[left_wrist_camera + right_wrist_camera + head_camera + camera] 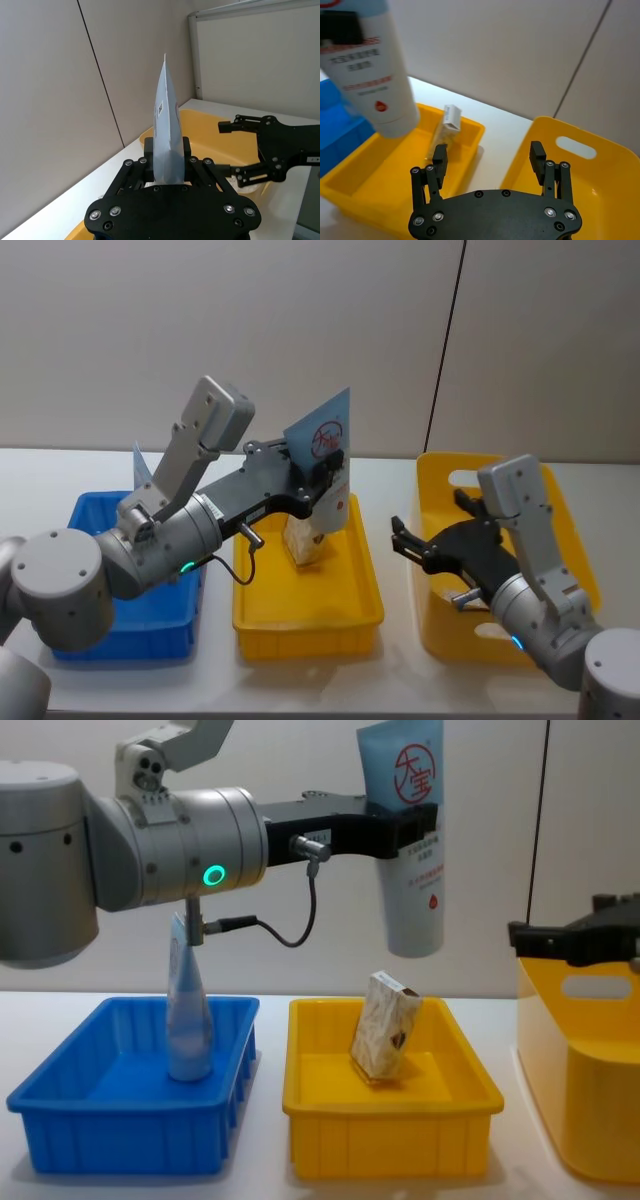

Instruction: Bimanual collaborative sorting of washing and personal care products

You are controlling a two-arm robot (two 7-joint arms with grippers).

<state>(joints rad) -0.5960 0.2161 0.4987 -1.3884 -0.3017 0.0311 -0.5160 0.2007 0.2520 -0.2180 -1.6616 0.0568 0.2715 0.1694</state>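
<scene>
One tube (322, 435) hangs cap-down above the far edge of yellow tray (305, 633), clamped by left gripper (328, 468), right gripper (400, 535) spread wide at left rim of yellow bin (432, 468); mid-transfer, next probably pass it to right gripper and release.

Your left arm (190, 525) stretches in from 8 o'clock; the left gripper (325, 472) sits raised near centre, fingers clamped on a tube (318, 435). Your right gripper (404, 538) hovers at 4 o'clock, fingers spread apart, pointing toward 9 o'clock.
</scene>
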